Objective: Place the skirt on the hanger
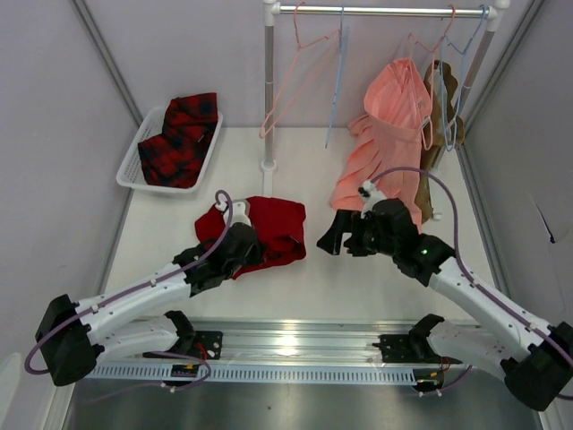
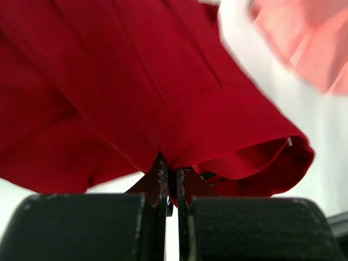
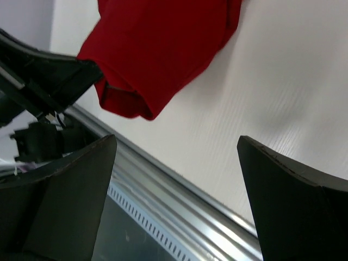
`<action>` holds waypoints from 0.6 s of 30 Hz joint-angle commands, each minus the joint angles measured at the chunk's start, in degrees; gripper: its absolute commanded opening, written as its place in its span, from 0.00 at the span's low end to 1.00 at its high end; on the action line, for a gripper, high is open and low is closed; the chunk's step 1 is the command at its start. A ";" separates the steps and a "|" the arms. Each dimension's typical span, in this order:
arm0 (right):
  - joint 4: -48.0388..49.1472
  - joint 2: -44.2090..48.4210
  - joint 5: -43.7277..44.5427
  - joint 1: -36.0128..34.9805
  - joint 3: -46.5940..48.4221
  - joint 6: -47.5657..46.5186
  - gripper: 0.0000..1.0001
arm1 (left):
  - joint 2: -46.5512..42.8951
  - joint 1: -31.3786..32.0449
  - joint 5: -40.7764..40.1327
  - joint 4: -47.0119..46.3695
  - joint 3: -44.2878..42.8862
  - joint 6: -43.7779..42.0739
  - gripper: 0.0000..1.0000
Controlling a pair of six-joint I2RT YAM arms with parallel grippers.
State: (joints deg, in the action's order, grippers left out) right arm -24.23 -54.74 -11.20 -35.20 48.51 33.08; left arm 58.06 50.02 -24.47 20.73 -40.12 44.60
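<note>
Red skirt [image 2: 163, 81]: one; left claw [image 2: 171, 176]: pinching it; right claw [image 3: 176, 141]: spread

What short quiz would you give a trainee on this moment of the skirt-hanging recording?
1. True or false: the right hand is shut on the skirt.
2. What is the left hand pinching?
3. The light-blue hanger is: A, hanging on the rail; B, held in the left hand; C, threaded through the skirt.

Key: 1, false: its fingers are spread wide with nothing between them. 2, the skirt's red fabric. 3, A.
</note>
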 commanded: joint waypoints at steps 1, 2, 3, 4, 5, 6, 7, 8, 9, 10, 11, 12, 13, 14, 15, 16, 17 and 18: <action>4.97 -2.38 7.50 -7.04 -2.10 4.35 0.99 | -2.60 0.52 5.21 -6.93 2.58 4.27 0.00; 5.85 -2.82 8.29 -8.38 -2.63 5.75 0.99 | -2.60 0.60 5.57 -6.93 3.02 4.27 0.00; 7.43 -4.05 9.43 -9.52 -2.98 6.55 0.98 | -2.34 0.61 5.92 -6.85 3.20 4.27 0.00; 8.05 -4.58 10.14 -12.15 -3.25 7.08 0.98 | -2.17 0.52 6.36 -6.84 3.47 4.27 0.00; 8.14 -5.19 11.02 -13.83 -3.07 7.78 0.97 | -1.90 0.52 6.54 -6.84 3.47 4.27 0.00; 8.06 -6.24 13.55 -15.58 -2.90 7.96 0.97 | -1.64 0.52 6.71 -7.11 3.38 4.27 0.00; 7.97 -6.69 16.97 -17.34 -2.72 8.14 0.97 | -1.12 0.60 7.41 -7.54 3.29 4.18 0.00; 7.79 -7.30 18.05 -19.45 -2.72 8.92 0.96 | -0.67 0.52 7.68 -8.33 3.12 4.09 0.00; 8.05 -8.62 18.67 -20.08 -2.81 9.45 0.96 | -0.41 0.60 7.94 -8.69 2.94 4.01 0.00; 8.49 -9.32 18.76 -20.17 -3.07 9.89 0.95 | 0.29 0.61 8.47 -8.86 2.59 4.00 0.00; 9.11 -9.85 18.93 -20.34 -3.59 10.33 0.94 | 0.64 0.61 8.65 -9.04 2.24 4.00 0.00; 10.42 -10.38 19.28 -20.35 -3.95 11.12 0.93 | 0.73 0.78 8.74 -9.04 2.24 4.00 0.00; 11.13 -11.52 19.72 -20.26 -4.21 11.56 0.93 | 0.74 0.78 8.74 -9.04 2.15 4.09 0.00; 11.48 -12.14 21.03 -20.35 -4.13 11.83 0.92 | 0.65 0.96 8.91 -9.04 2.06 4.09 0.00; 12.27 -13.54 21.74 -20.35 -3.95 12.27 0.90 | 0.47 0.96 9.00 -8.78 2.06 4.09 0.00; 12.80 -14.33 22.27 -20.35 -3.69 12.45 0.90 | 0.21 1.04 9.00 -8.52 2.15 4.09 0.00; 13.59 -15.04 23.15 -20.17 -3.51 12.53 0.90 | -0.23 1.04 9.00 -8.25 2.15 4.09 0.00; 15.33 -15.83 23.50 -20.08 -3.34 12.62 0.89 | -0.40 1.13 9.00 -7.73 2.24 4.01 0.00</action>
State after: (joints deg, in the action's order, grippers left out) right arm -14.94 -68.86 7.33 -55.33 44.84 43.75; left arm 58.83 50.37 -17.10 14.87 -36.53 47.16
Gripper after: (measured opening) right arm 0.900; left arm 0.038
